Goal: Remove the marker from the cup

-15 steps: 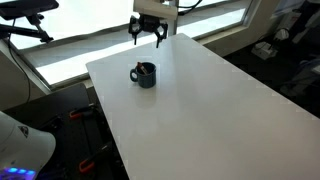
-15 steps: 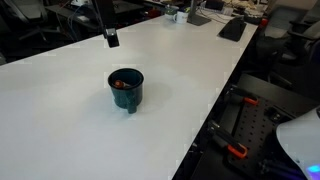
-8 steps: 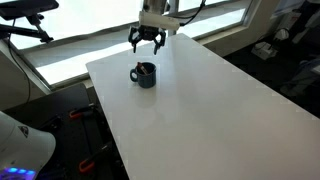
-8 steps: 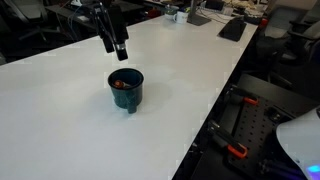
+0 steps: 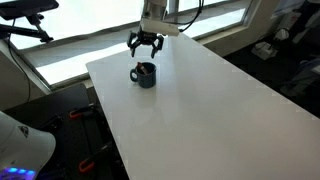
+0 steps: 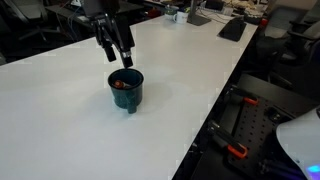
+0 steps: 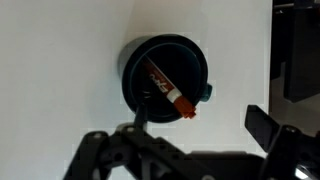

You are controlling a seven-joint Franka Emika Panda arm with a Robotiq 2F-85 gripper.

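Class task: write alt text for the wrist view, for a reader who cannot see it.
Seen from straight above, a dark cup on a white table holds a reddish marker lying slanted inside it. The gripper, jaws open, frames the picture's bottom edge.

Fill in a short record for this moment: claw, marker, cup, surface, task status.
claw: claw open, hanging just above the cup, touching nothing
marker: marker inside the cup, lying slanted across it, reddish end toward the handle side
cup: dark mug, upright on the table, handle visible in the wrist view
surface: white tabletop
task status: marker not yet gripped, not yet out of the cup
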